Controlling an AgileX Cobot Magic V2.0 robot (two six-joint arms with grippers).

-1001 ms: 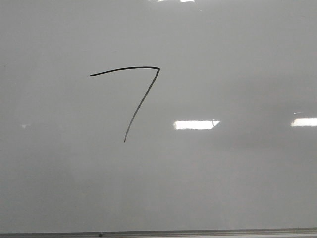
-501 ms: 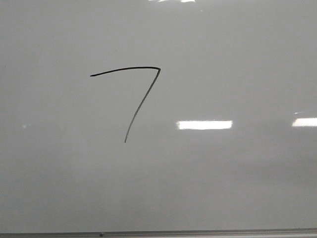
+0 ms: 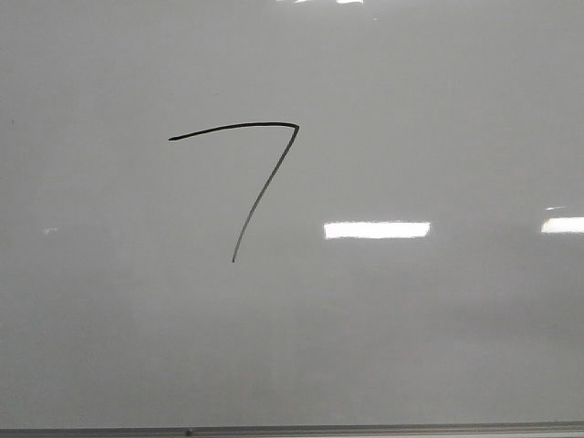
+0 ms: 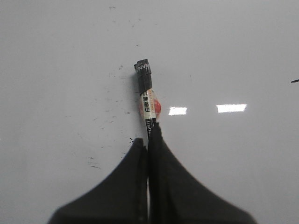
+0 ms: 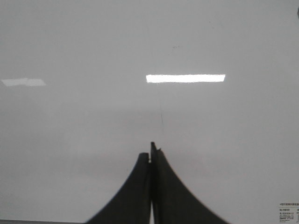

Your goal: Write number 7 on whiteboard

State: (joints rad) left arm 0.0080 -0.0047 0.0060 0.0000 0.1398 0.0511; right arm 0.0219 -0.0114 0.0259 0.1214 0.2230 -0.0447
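The number 7 (image 3: 266, 187) is a thin black figure on the whiteboard (image 3: 438, 328) in the front view, left of centre, with a curved top bar and a long slanted stroke. No gripper shows in the front view. My left gripper (image 4: 147, 138) is shut and empty, and a black marker (image 4: 145, 86) with a white label is on the board (image 4: 56, 70) beyond its tips. A short black mark (image 4: 295, 80) shows at that view's edge. My right gripper (image 5: 152, 151) is shut and empty over bare board (image 5: 70, 130).
The board's thin grey bottom frame (image 3: 365, 429) runs along the front view's lower edge. Bright rectangular light reflections (image 3: 376, 230) lie on the board. Small black specks (image 4: 100, 119) dot the board near the marker. A small printed label (image 5: 287, 207) sits in a corner.
The 7 sits a few pixels further right in the front view. The bright reflection beside it has grown wider to the right.
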